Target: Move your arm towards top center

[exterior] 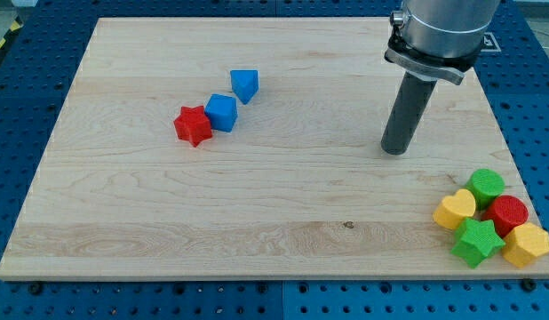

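My tip [396, 149] rests on the wooden board [257, 196] at the view's right, a little above mid height. It touches no block. A red star block [193, 125], a blue cube [222, 113] and a blue triangle block [244, 85] lie in a diagonal row at the view's upper left, far left of my tip. A cluster sits at the view's bottom right, below my tip: a yellow heart [455, 211], a green cylinder [485, 187], a red cylinder [508, 214], a green star [477, 242] and a yellow hexagon [527, 244].
The arm's grey housing [439, 31] hangs over the board's top right corner. A blue perforated table [26, 107] surrounds the board on all sides.
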Action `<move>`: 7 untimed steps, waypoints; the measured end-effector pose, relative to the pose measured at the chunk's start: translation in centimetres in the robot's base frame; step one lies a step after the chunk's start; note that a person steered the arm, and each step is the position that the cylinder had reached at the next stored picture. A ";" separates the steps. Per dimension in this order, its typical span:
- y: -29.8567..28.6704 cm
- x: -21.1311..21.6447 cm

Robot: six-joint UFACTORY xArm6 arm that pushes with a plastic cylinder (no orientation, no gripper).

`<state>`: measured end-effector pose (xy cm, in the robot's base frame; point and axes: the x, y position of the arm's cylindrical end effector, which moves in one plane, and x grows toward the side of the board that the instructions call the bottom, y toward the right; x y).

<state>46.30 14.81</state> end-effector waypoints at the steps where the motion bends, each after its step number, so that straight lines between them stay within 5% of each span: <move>1: 0.0 -0.3; 4: 0.0 -2.4; 7: -2.0 -10.9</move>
<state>35.44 12.82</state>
